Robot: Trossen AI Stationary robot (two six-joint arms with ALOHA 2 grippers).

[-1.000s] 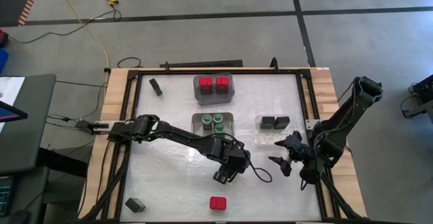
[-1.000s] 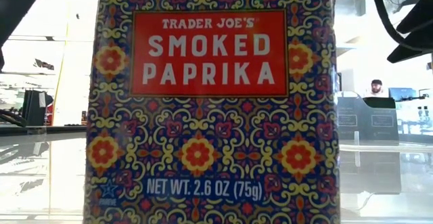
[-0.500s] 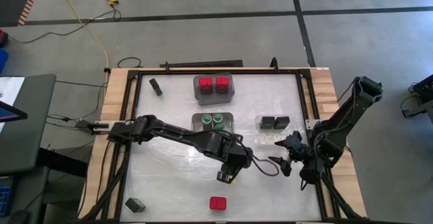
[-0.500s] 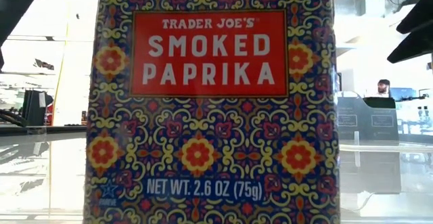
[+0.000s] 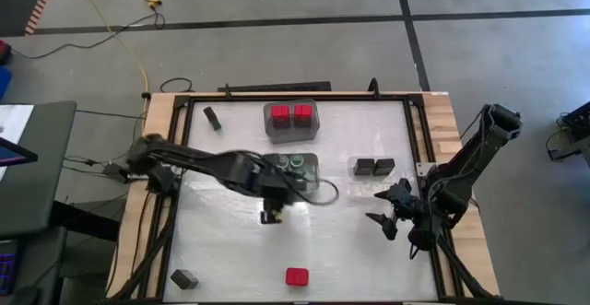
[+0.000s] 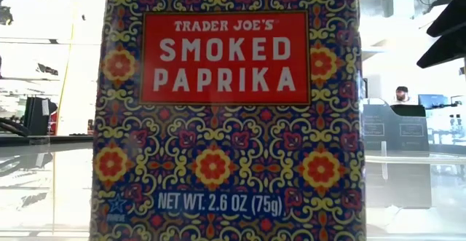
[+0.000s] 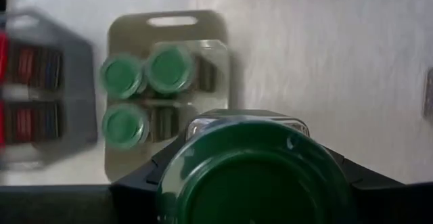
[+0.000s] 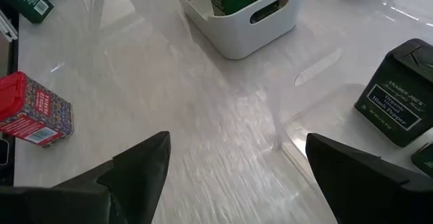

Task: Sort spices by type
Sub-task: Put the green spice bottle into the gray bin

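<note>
My left gripper (image 5: 270, 211) hangs over the table's middle, just on the near side of a clear bin (image 5: 312, 162) with three green-lidded jars (image 7: 145, 82), and is shut on another green-lidded jar (image 7: 254, 180). A second bin (image 5: 291, 132) at the far side holds two red-topped containers (image 5: 291, 114). One more red-topped tin (image 5: 296, 276) stands at the near edge and fills the low view (image 6: 226, 110). Two dark tins (image 5: 373, 167) stand to the right. My right gripper (image 5: 387, 211) waits open near the right edge, its fingers wide apart with nothing between them (image 8: 233, 176). My left gripper holds the green-lidded jar below its lid (image 7: 254, 180), one dark finger (image 7: 139, 180) on either side. The lid hides the place of contact. The fingers slant steeply down from above. The jar is lifted clear of the table, lid up.
Single dark tins lie at the far left (image 5: 213, 118) and the near left corner (image 5: 184, 278). A raised black frame (image 5: 407, 130) runs round the white table top. Bare table lies between the red tin at the near edge and the bins.
My left gripper has risen and swung from right of the table's middle toward the left and far side, closer to the bin of green jars. It has rolled about its own line. The green-lidded jar has gone with it, clear of the table.
</note>
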